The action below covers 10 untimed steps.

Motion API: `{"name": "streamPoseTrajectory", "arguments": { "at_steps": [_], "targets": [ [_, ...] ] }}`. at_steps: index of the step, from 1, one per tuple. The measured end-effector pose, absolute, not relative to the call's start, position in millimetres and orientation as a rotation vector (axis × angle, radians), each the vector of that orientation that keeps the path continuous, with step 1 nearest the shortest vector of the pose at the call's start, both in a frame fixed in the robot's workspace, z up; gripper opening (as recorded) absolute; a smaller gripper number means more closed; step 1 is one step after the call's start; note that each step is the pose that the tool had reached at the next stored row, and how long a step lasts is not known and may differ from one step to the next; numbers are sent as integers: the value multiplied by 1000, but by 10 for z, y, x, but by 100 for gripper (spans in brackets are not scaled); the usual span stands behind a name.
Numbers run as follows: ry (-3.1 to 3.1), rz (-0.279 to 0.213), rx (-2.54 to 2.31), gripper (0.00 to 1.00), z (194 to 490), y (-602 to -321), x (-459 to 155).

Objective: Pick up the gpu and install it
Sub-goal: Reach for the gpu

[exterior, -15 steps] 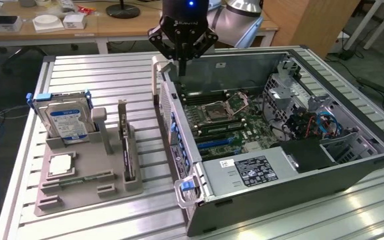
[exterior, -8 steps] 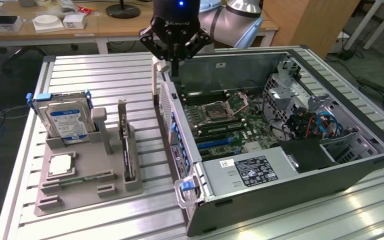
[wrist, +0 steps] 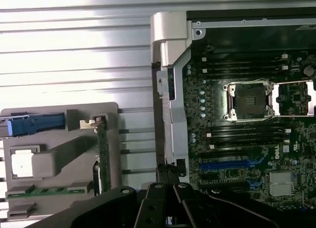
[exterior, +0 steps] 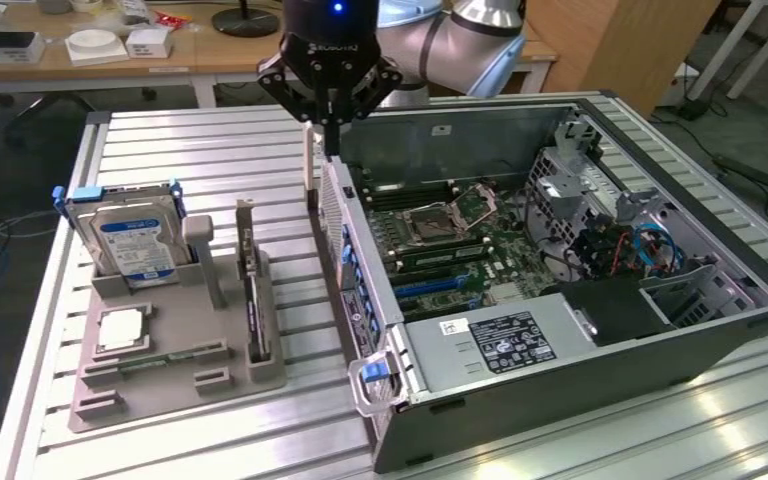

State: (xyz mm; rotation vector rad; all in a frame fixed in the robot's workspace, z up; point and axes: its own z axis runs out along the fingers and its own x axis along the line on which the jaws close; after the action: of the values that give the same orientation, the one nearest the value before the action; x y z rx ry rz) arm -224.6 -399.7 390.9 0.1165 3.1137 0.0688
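1. While the gripper [exterior: 329, 130] hangs pressed together, pinching nothing, above the rear wall of the computer case [exterior: 598, 370] toward the far edge of the surface [exterior: 197, 150], the gpu [exterior: 253, 300] stands in the grey tray [exterior: 157, 395] close to the surface's near corner on the exterior view's left
2. From the gripper, the gpu lies lower, toward the near edge and toward the exterior view's left, with a strip of bare surface between tray and case
3. The wrist view agrees: the gripper [wrist: 172, 188] sits by the case wall, and the gpu [wrist: 102, 159] is apart from it in the tray [wrist: 59, 154]
4. The gpu rests on its long edge in a slot with its flat faces upright; its long axis runs from the far edge toward the near edge, roughly parallel to the case's rear wall
5. Its silver bracket [exterior: 244, 225] stands upright at the far end, so that end points toward the far edge and is the end nearer the gripper
6. A hard drive [exterior: 137, 240] stands in the same tray, on the side of the gpu away from the case
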Motion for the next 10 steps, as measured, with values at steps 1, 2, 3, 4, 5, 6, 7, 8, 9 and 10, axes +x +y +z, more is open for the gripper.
{"name": "streamPoseTrajectory", "arguments": {
  "at_steps": [1,2,3,4,5,6,7,8,9,10],
  "targets": [
    [3114,69,116,10,3908,-3997,-2267],
    [3114,69,117,10,3907,-3998,-2288],
    [3114,69,117,10,3906,-3998,-2307],
    [3114,69,117,10,3906,-3998,-2328],
    [3114,69,117,10,3906,-3998,-2348],
    [3114,69,117,10,3905,-3998,-2368],
    [3114,69,117,10,3905,-3998,-2389],
    [3114,69,117,10,3904,-3999,-2410],
    [3114,69,117,10,3903,-3999,-2431],
    [3114,69,117,10,3903,-3999,-2454]
  ]
}}
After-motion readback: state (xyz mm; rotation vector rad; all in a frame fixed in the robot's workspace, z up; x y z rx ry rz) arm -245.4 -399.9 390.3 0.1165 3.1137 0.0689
